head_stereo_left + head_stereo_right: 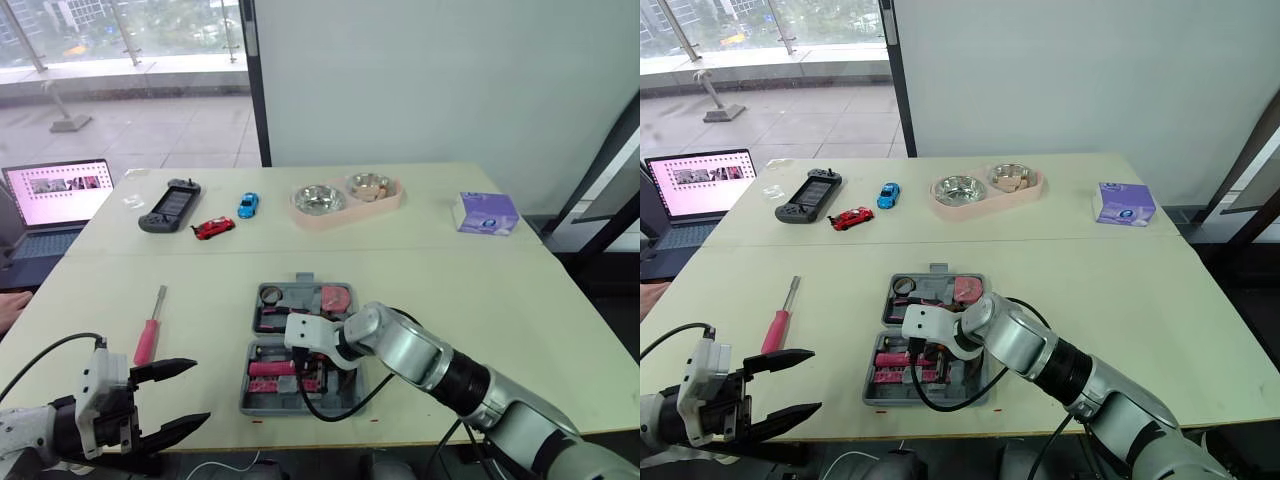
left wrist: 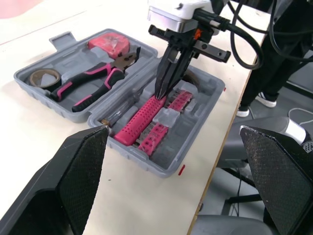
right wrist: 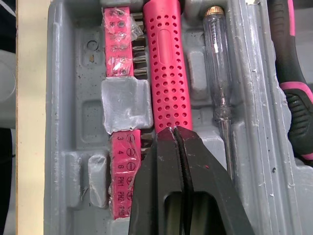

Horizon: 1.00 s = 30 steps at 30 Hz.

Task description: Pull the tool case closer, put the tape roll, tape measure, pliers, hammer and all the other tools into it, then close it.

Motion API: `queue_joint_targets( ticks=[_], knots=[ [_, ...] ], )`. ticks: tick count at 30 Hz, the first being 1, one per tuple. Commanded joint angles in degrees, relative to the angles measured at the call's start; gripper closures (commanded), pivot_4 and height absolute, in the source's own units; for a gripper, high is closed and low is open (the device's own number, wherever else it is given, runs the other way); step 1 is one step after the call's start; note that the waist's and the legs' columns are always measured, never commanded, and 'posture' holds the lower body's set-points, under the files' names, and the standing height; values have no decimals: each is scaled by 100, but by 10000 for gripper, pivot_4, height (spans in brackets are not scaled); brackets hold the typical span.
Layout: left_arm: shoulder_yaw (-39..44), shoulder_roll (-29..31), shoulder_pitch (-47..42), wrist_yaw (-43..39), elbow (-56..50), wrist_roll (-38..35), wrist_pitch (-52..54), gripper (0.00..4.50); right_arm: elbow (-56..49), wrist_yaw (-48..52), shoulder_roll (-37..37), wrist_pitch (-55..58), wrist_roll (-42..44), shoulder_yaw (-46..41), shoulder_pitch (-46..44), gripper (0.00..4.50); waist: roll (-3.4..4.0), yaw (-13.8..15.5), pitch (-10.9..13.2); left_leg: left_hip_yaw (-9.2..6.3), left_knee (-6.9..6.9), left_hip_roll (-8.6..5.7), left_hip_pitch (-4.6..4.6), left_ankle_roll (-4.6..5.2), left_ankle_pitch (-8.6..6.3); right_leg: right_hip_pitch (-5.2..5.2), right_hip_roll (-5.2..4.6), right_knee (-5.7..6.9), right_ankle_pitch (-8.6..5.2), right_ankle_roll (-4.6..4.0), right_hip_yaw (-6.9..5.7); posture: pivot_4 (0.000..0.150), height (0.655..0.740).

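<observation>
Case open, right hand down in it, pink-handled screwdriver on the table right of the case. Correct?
No. The pink-handled screwdriver lies left of the case, per the left eye view; the rest holds.

Open grey tool case [image 1: 295, 296]; red-handled screwdriver [image 1: 152, 325] outside

Worktop: you have a pale worktop [image 1: 480, 290] spreading wide from left to right, with a seam crossing it beyond the middle.
Laptop: look far left and you find an open laptop [image 1: 55, 200], its screen lit pink and white.
Game controller: a dark handheld game controller [image 1: 170, 206] lies flat on the far left part.
Toy cars: your red toy car [image 1: 213, 228] sits just right of the controller; the blue toy car [image 1: 247, 205] is near it, slightly farther, not touching.
Feeder: a pink feeder [image 1: 345, 213] at far centre holds two steel bowls side by side.
Box: a purple box [image 1: 485, 213] sits far right, well apart from the feeder.
</observation>
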Motion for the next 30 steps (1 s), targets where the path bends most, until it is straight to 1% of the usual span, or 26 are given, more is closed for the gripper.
queue_joint_targets(
  ticks=[1,3,4,5,6,8,10,12,14,15,17,18,20,22,23,27,30],
  knots=[
    [127,62,-9,18,-143,-72,5,0,462,54,-13,-40,99,-31,487,44716,1,-8,1,0,-6,0,7,0,0,5,0,0,-2,1,0,1500,7239],
    [141,45,-29,56,-119,-84,23,0,68,81,145,-762,343,-656,505,44716,-3,-11,5,-2,-8,0,-2,0,0,4,1,3,-2,2,0,1500,7239],
    [173,34,-35,84,-85,-89,28,0,-333,111,186,-998,573,-1122,485,44716,-4,-14,10,-2,-6,0,-18,1,0,2,1,6,0,1,0,1500,7239],
    [196,28,-37,103,-60,-92,31,0,-591,130,206,-1124,727,-1424,475,44716,-22,-19,32,-2,0,0,-44,1,1,-19,2,8,4,-1,0,1500,7239],
    [230,25,-25,134,-43,-96,50,0,-882,135,170,-1086,878,-1704,465,44716,-20,-25,57,-4,16,0,-85,-1,3,-59,4,16,28,-22,0,1500,7239],
    [340,32,53,179,-42,-157,122,0,-1669,236,-136,-905,1301,-2336,612,44716,0,-10,85,3,17,-1,-111,-7,7,-91,4,17,45,-24,5,1500,7239],
    [446,22,128,208,-58,-183,152,0,-2250,297,-429,-628,1694,-2842,865,44716,-2,13,85,-3,18,-1,-166,-9,9,-148,5,23,47,-21,2,1500,7239],
    [617,19,166,243,47,-148,120,0,-2685,449,-922,-453,2099,-3559,1314,44716,-7,52,86,-11,16,0,-174,-9,9,-152,5,21,47,-21,-7,1500,7239],
    [886,32,208,299,297,-66,27,0,-2721,606,-1493,-742,2235,-4493,2157,39485,-17,119,99,-14,9,-3,-189,-5,5,-148,2,-5,45,-21,-14,1500,7239],
    [966,33,227,299,377,-38,-7,0,-2696,623,-1645,-867,2267,-4736,2424,36180,-20,142,107,-8,10,-4,-191,4,-1,-148,-1,-9,43,-19,-14,1500,7239],
    [1150,84,273,233,694,85,-144,0,-2421,753,-1971,-1343,2195,-5221,3058,27015,-19,130,119,9,11,-5,-192,18,-9,-147,-3,-17,39,-24,-9,1500,7239],
    [1221,108,292,191,841,138,-213,0,-2305,802,-2069,-1544,2179,-5391,3295,21059,-20,121,121,19,12,-4,-187,20,-10,-147,-4,-17,37,-27,-4,1500,7239],
    [1550,284,304,85,1607,283,-409,0,-1445,991,-2283,-2395,1995,-6170,4033,10530,-30,113,126,28,12,-1,-181,22,-11,-146,-3,-15,32,-34,-1,1500,7239],
    [1766,413,317,22,2178,394,-594,0,-773,1080,-2410,-3022,1845,-6660,4495,2558,-42,119,135,34,15,4,-174,23,-10,-143,-1,-11,30,-36,-1,1500,7239],
    [1793,445,313,-8,2325,430,-679,0,-610,1096,-2440,-3214,1829,-6732,4593,697,-45,115,137,35,18,4,-172,23,-10,-139,-1,-8,29,-38,-2,1500,7239],
    [1911,557,234,-99,3199,619,-1097,0,-1,1056,-2411,-3764,1752,-6862,4839,697,-49,27,146,45,34,5,-165,23,-9,-131,-2,5,34,-44,8,1500,7239],
    [1932,471,197,-47,3282,575,-1152,0,157,973,-2301,-4020,1767,-6803,4903,697,-57,12,151,44,33,13,-163,24,-8,-122,3,15,35,-46,7,1500,7239]
  ],
)
